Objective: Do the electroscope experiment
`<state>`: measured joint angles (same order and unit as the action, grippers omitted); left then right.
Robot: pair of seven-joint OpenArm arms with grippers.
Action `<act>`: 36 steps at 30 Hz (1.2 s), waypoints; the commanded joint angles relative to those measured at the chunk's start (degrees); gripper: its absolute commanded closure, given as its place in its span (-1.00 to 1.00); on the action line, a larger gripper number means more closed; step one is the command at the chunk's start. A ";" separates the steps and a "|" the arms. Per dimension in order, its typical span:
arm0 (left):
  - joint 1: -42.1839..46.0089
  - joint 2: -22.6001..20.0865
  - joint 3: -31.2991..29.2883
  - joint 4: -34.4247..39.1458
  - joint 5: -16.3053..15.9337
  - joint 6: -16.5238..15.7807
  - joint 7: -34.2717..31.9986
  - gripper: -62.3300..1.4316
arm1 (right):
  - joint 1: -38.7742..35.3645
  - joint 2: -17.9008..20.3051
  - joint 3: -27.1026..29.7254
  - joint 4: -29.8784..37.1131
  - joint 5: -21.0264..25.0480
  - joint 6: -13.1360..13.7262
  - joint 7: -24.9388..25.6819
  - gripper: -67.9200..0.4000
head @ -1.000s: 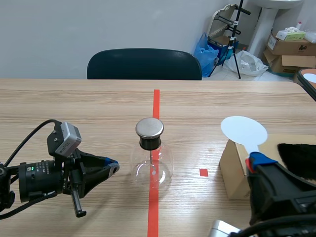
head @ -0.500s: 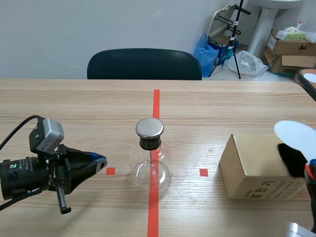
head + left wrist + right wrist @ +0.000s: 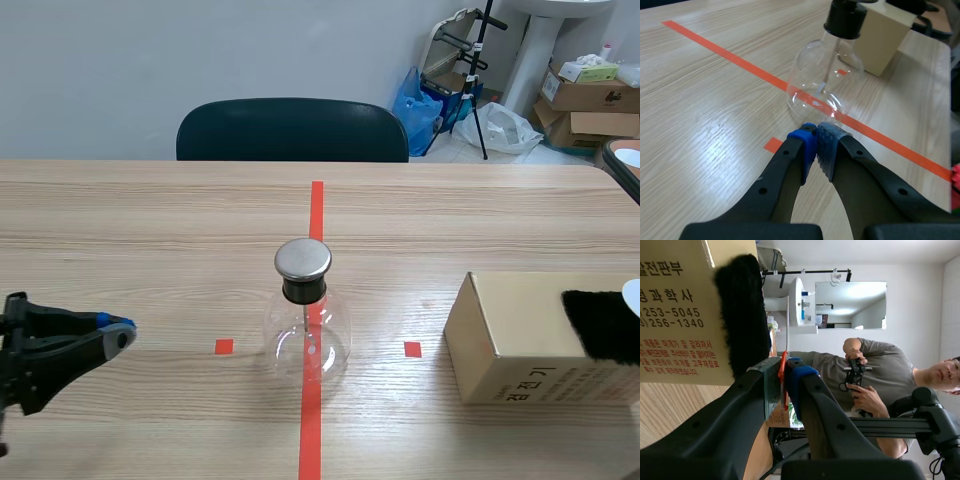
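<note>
Black fur [image 3: 600,325] lies on the tan cardboard box [image 3: 500,340], 3 o'clock from the steel-capped round glass flask [image 3: 303,300]. Your right claw [image 3: 785,367] pinches a thin orange handle [image 3: 783,372], seemingly of the white disc paddle [image 3: 632,293]: rub it firmly on fur. Left claw [image 3: 816,145], pressed together, sits at 9 o'clock.

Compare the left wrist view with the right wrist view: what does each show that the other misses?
Only the left wrist view: the glass flask ahead of the shut left end effector. Only the right wrist view: a person in the background, and the right end effector shut on a thin orange-red strip. Both: the cardboard box.
</note>
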<state>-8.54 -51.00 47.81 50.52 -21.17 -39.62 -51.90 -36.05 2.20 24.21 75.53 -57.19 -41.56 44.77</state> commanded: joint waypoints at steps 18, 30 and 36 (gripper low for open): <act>23.98 -12.83 -8.33 28.48 -4.55 13.81 -6.01 0.88 | 2.82 -1.90 0.22 -4.63 -2.32 -3.30 2.54 0.94; 36.87 -9.60 -23.63 40.76 5.73 20.92 -1.79 0.87 | 2.23 -1.90 0.22 -4.72 -4.57 -3.30 -0.50 0.94; 41.31 -7.91 -27.91 42.40 9.92 20.85 -1.81 0.85 | 2.23 -1.88 0.22 -4.72 -5.66 -3.30 1.75 0.94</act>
<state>32.62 -58.83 20.10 91.88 -10.68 -18.63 -52.95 -33.36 -0.45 24.29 69.87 -62.96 -41.60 45.32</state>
